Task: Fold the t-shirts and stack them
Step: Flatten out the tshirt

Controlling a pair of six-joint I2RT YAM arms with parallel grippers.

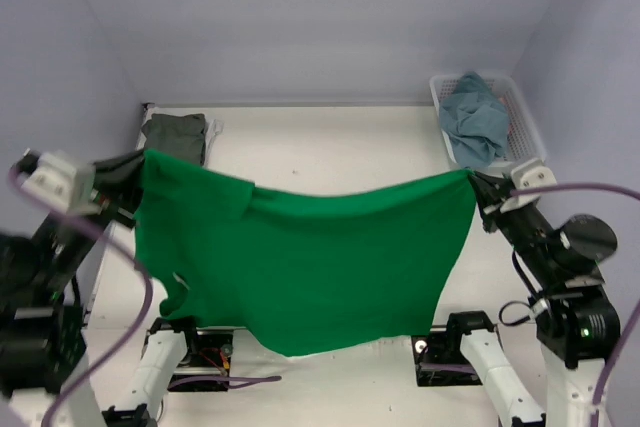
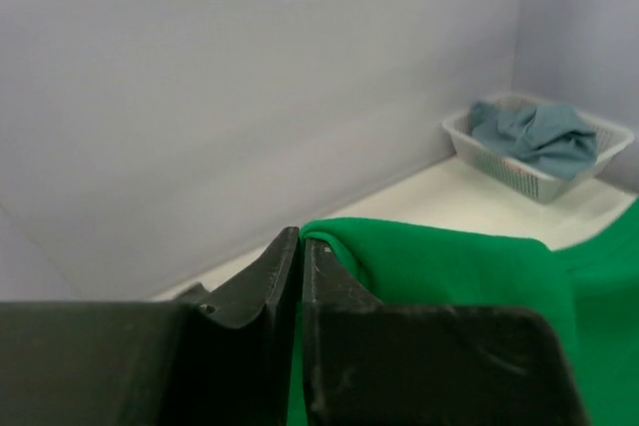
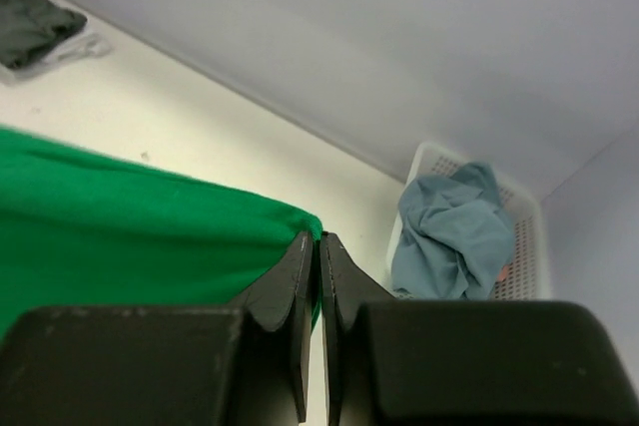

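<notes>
One folded: dark olive-grey t-shirt (image 1: 177, 135), far-left corner of table (image 1: 330, 147), white cloth edge beneath.
In hand: green t-shirt (image 1: 310, 267) spread in the air; left gripper (image 1: 140, 169) and right gripper (image 1: 475, 179) each clamped on a top corner.
Remaining: green unfolded; blue t-shirt (image 1: 475, 122) crumpled in basket (image 1: 527, 122).

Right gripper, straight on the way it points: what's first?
Past the green shirt the right gripper pinches, likely the back wall; the basket sits just right of that line, depth unclear.
</notes>
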